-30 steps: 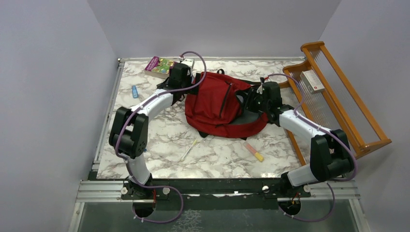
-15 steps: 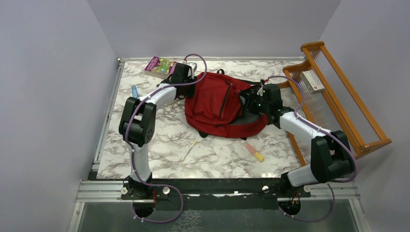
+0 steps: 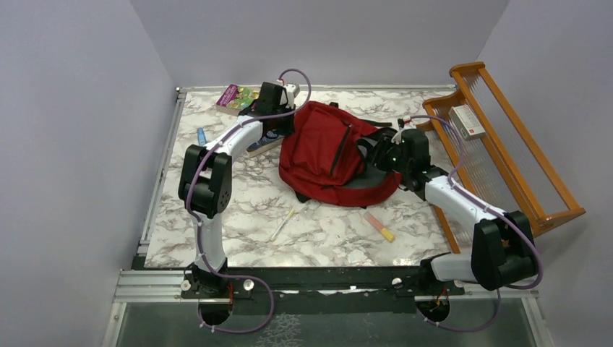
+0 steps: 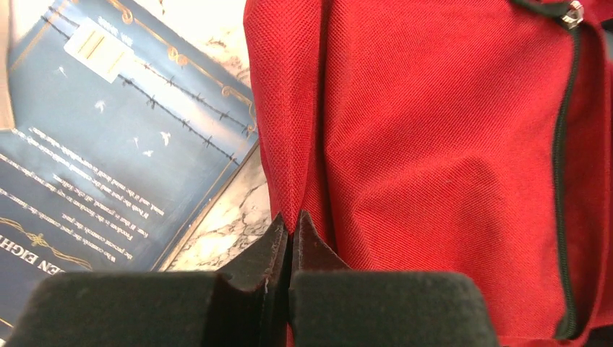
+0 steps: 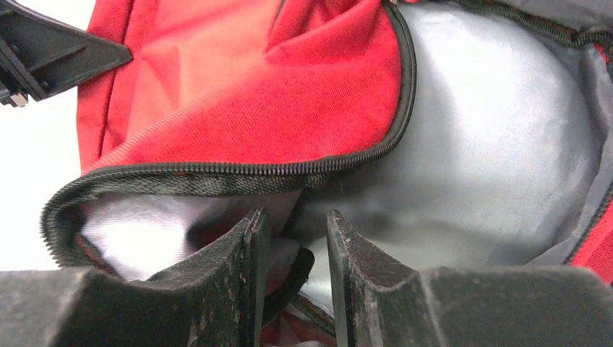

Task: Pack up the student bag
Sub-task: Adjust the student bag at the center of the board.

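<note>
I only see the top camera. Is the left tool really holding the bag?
Observer: Yes. The left tool is shut on a fold of the bag.
Operator: What's the dark thing next to it?
Observer: A blue book with white writing on its cover.
Operator: And what's the right tool got?
Observer: The right tool is part open at the bag's open edge, with grey lining showing behind.
</note>
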Tool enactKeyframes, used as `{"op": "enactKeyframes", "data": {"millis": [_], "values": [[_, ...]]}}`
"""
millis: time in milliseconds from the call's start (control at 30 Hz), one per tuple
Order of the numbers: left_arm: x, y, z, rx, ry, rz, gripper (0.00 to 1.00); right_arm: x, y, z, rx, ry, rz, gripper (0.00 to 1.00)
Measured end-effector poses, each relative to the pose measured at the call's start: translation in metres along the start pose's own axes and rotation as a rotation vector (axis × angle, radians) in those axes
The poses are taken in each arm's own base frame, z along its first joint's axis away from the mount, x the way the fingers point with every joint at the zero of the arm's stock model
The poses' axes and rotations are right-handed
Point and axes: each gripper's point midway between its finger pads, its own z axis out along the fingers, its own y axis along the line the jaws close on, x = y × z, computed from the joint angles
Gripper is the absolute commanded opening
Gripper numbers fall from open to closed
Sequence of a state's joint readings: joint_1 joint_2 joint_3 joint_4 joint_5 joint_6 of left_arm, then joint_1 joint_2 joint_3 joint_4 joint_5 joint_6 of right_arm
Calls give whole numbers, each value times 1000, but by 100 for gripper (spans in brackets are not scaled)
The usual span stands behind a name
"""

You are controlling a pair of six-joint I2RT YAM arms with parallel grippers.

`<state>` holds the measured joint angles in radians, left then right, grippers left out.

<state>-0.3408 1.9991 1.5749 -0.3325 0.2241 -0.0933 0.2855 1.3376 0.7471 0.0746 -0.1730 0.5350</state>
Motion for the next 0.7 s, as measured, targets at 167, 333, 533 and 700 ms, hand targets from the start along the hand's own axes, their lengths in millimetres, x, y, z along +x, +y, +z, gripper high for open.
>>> {"op": "enactKeyframes", "data": {"millis": [167,333,533,700], "values": [[-38,-8,-15,15,-51,32,0,-9,6,0,-32,-32,2,39],[-105,-14,-26,19,-171,108,0,-9,10,9,-55,-13,9,39],[-130,7,-13,-6,-213,135,25,-9,10,28,-56,16,24,39],[-110,25,1,-23,-154,119,44,-3,5,43,-47,41,45,40]]}}
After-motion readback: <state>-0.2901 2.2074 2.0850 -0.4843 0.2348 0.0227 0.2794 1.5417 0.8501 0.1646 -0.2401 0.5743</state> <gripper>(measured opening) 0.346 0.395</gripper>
